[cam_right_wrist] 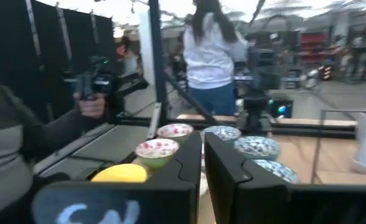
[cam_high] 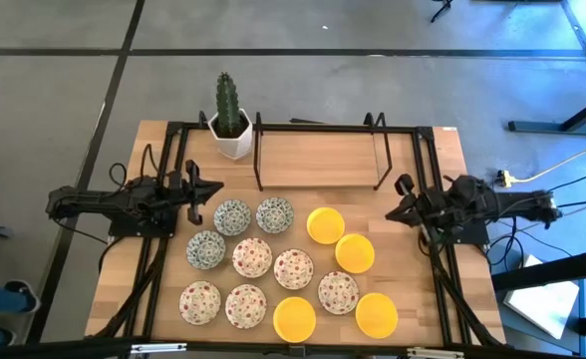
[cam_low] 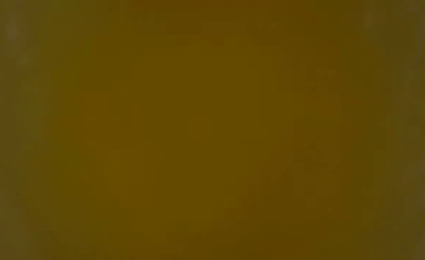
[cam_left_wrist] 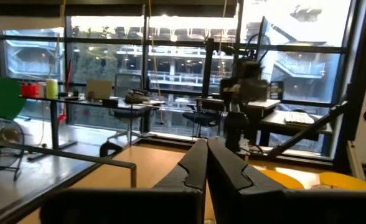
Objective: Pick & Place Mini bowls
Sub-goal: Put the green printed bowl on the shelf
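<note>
1. The mini bowls [cam_high: 283,267] are sitting in a cluster on the bench [cam_high: 413,299], in the lower centre of the high view: blue-green patterned ones at upper left, red-speckled ones in the middle and lower left, yellow ones on the right and bottom.
2. My left end effector [cam_high: 216,187] is hovering at centre left, clenched, grasping nothing, just beside the patterned bowls.
3. My right end effector [cam_high: 393,212] is moving at centre right, clenched and empty, near the yellow bowls.
4. A cactus pot [cam_high: 230,136] is standing at the upper left of the bench, beside a black wire rack [cam_high: 318,160].
</note>
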Available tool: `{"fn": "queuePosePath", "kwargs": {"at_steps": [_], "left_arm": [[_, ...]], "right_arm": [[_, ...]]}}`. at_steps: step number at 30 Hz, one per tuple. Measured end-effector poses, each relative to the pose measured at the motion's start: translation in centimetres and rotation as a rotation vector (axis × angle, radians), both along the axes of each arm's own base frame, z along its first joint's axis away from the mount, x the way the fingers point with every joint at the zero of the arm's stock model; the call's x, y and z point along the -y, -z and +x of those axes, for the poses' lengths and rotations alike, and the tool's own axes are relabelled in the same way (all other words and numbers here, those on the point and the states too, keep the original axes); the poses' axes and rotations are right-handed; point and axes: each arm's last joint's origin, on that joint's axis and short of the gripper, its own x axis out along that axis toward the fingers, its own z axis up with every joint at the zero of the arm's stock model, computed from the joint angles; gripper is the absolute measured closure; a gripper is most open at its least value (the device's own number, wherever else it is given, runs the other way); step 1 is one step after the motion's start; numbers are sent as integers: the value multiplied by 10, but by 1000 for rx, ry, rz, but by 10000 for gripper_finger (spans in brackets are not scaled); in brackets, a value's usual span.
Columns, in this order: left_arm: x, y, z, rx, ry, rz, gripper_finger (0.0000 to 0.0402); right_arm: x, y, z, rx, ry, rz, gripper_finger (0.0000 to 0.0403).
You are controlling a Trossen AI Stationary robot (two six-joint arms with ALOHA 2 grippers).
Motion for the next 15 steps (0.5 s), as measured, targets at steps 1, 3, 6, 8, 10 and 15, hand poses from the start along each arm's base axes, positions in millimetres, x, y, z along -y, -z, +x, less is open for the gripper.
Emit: {"fn": "queuePosePath", "kwargs": {"at_steps": [1, 3, 6, 8, 10, 15], "left_arm": [[0, 0, 0, -1, -3, 1, 398], [0, 0, 0, -1, -7, 1, 398], [0, 0, 0, -1, -7, 1, 398], [0, 0, 0, -1, -7, 1, 398], [0, 0, 0, -1, -7, 1, 398], [0, 0, 0, -2, -7, 1, 398]], "right_arm": [[-2, -7, 3, -27, -8, -4, 381], [-5, -21, 11, -109, -18, -20, 381], [-13, -42, 30, -263, -17, -55, 381], [-18, -56, 45, -355, -13, -89, 381], [-24, -69, 62, -441, 0, -119, 381], [-35, -87, 111, -641, 9, -194, 381]]}}
